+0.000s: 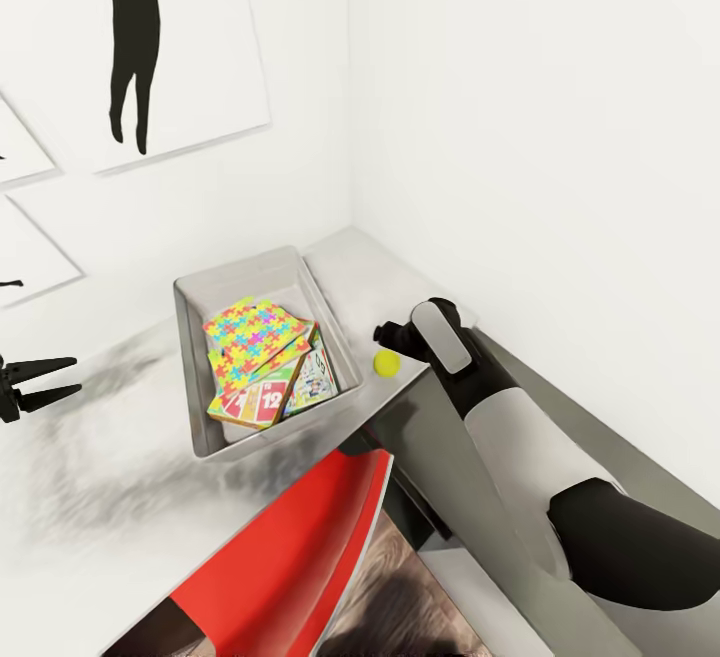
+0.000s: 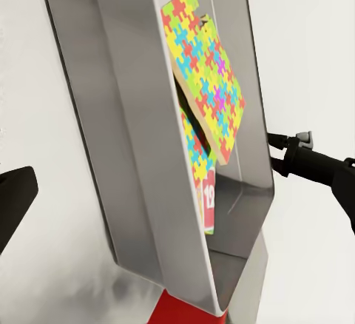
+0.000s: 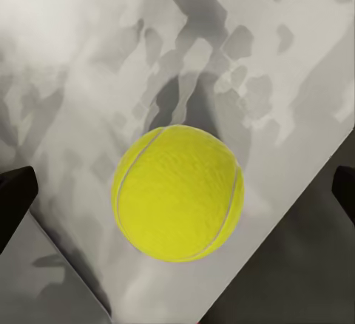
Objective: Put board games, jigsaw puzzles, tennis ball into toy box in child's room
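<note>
The bin (image 1: 262, 272) sits on the white worktop (image 1: 110, 497), running from far left to near right. Inside it lies a stack of flat toys. On top is a puzzle (image 1: 255, 335) in yellow, pink, green and blue; a second puzzle (image 1: 228, 365) shows from under its near edge. Beneath them a yellow-green-orange game (image 1: 258, 402) with a red patch marked "12" sticks out toward the near wall of the bin, and a white-green game (image 1: 315, 379) peeks out on the right side of the stack. In the left wrist view the same stack (image 2: 207, 80) leans against the bin's wall (image 2: 133, 139), the red "12" patch at its low end.

The ball (image 1: 387, 363) rests on the worktop just right of the bin, outside it, near the worktop's right edge. The right end effector (image 1: 386, 335) hangs just above and beside the ball; in the right wrist view the ball (image 3: 177, 193) lies between the two dark fingertips (image 3: 15, 202), which stand wide apart and do not touch it.

The left end effector (image 1: 40, 384) hovers over the worktop well left of the bin, its two fingers spread and holding nothing.

A red chair (image 1: 290, 557) stands at the near edge of the worktop. Framed black-and-white pictures (image 1: 150, 47) hang on the far wall.
</note>
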### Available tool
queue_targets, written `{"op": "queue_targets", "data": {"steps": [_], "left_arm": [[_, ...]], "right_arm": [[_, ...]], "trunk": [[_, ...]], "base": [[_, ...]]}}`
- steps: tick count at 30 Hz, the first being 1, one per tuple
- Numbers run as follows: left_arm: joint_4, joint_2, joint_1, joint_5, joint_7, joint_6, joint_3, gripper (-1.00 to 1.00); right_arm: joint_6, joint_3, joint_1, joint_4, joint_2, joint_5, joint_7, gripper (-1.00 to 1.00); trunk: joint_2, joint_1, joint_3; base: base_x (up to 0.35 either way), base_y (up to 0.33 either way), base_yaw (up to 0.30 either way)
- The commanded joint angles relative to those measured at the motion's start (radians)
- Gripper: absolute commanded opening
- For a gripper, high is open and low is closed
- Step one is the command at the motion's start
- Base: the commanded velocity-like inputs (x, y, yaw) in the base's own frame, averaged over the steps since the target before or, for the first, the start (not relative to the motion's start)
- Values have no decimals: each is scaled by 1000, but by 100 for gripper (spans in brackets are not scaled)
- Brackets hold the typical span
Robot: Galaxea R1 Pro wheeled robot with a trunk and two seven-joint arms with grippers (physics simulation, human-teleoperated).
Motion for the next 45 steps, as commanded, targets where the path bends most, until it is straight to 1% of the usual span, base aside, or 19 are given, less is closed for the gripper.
{"op": "queue_targets", "data": {"steps": [1,45], "left_arm": [[0,0,-1,1,-2,7,0,100],[0,1,-1,1,-2,7,0,100]], "right_arm": [[1,2,-1,-1,0,-9,-10,100],[0,2,-2,-1,3,-9,-7,100]], "trunk": [[-2,0,-3],[-2,0,-72]], "base": [[0,0,0],[0,0,0]]}}
